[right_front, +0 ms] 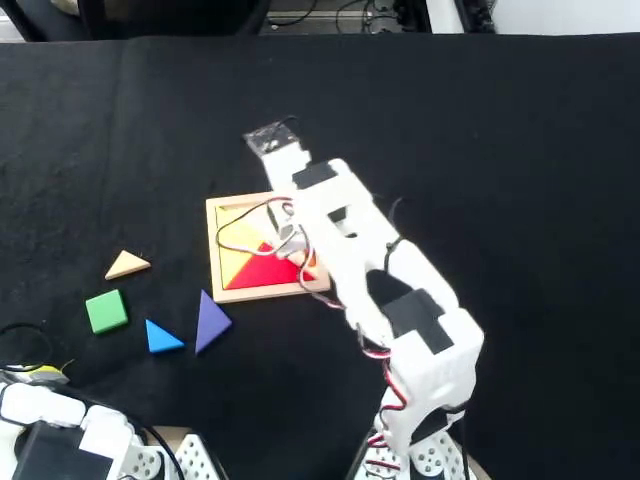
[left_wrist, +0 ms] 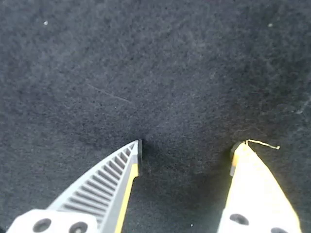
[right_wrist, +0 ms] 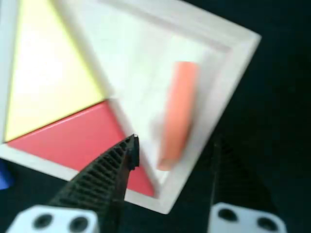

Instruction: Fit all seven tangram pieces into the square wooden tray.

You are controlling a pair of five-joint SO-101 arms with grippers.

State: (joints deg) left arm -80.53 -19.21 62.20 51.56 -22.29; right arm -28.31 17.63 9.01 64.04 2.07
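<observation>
Left gripper (left_wrist: 187, 145): jaws spread, one finger ribbed grey, one pale yellow, above fuzzy black cloth (left_wrist: 146, 73).

Right gripper (right_wrist: 175, 141): ribbed black jaws spread over a corner of the tray (right_wrist: 238, 58). The tray is pale wood and square-rimmed, and holds a yellow triangle (right_wrist: 48, 82), a red triangle (right_wrist: 82, 141) and a blurred orange piece (right_wrist: 179, 107) on bare wood.

High view: a tan triangle (right_front: 127, 265), green square (right_front: 106, 310), blue triangle (right_front: 162, 337) and purple triangle (right_front: 210, 322) lie loose left of the tray.
</observation>
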